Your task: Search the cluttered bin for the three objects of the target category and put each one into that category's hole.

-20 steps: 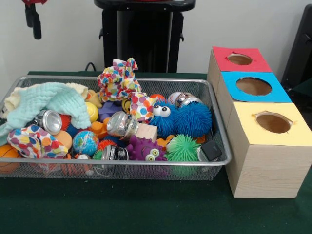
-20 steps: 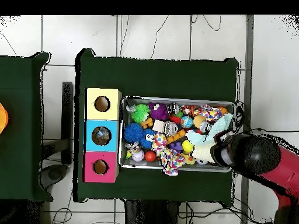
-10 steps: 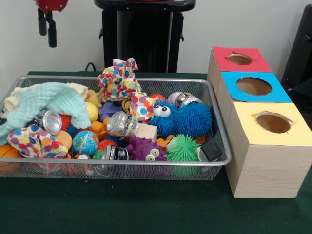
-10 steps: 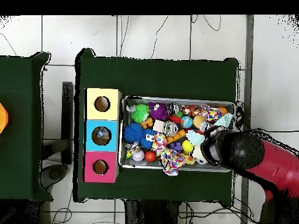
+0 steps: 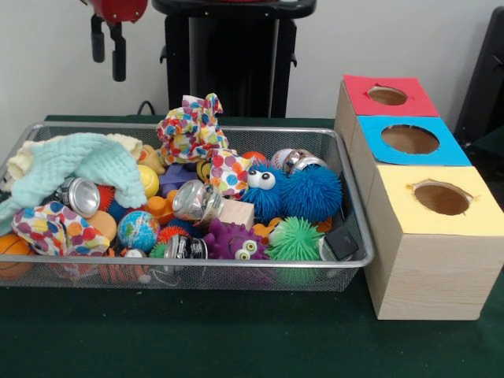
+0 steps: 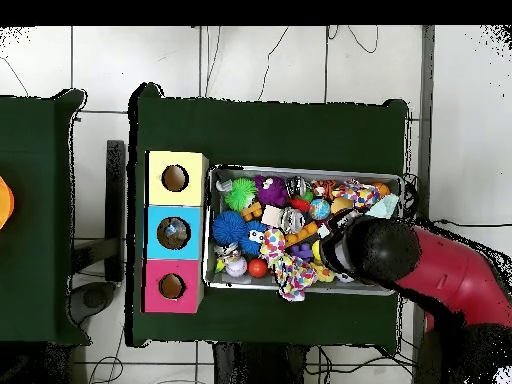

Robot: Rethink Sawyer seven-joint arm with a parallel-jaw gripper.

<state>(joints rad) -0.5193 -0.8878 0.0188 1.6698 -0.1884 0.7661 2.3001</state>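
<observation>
Gripper (image 5: 109, 55) high above the wire bin (image 5: 358, 236), at about 11 o'clock in the front view, well clear of the clutter. Fingers (image 5: 119, 61) hanging fully open, holding nothing. In the overhead view, only the red and black arm (image 6: 420, 270) visible, covering the bin's 3 o'clock end.

Target category not named, so no telling which 3 things count. Candidates in the heap: spiky balls such as the blue googly-eyed one (image 5: 303, 191) at 3 o'clock of the bin, the green one (image 5: 294, 239) at 5 o'clock and the purple one (image 5: 235, 241) near 6 o'clock; clear jars with shiny metal lids (image 5: 197, 200) near the middle and (image 5: 80, 195) at 9 o'clock; spotted cloth (image 5: 191, 130) standing tall at 12 o'clock; a pale green towel (image 5: 75, 161) at 10 o'clock.

3 boxes just beside the bin at 3 o'clock on the green tabletop (image 5: 236, 335), with red (image 5: 387, 95), blue (image 5: 409, 139) and yellow (image 5: 442, 198) holes, all open.

Likely trouble:
- Descent into a packed pile, snagging cloth along with the wanted piece, since the towel and spotted fabric drape over neighbours.
- Even the full opening possibly too small for the fat spiky balls.
- Round toys likely to roll or squirt out of a pinch.
- Smooth jars possibly slipping.
- Wrong hole chosen, or a release off-centre bouncing off a box top.
</observation>
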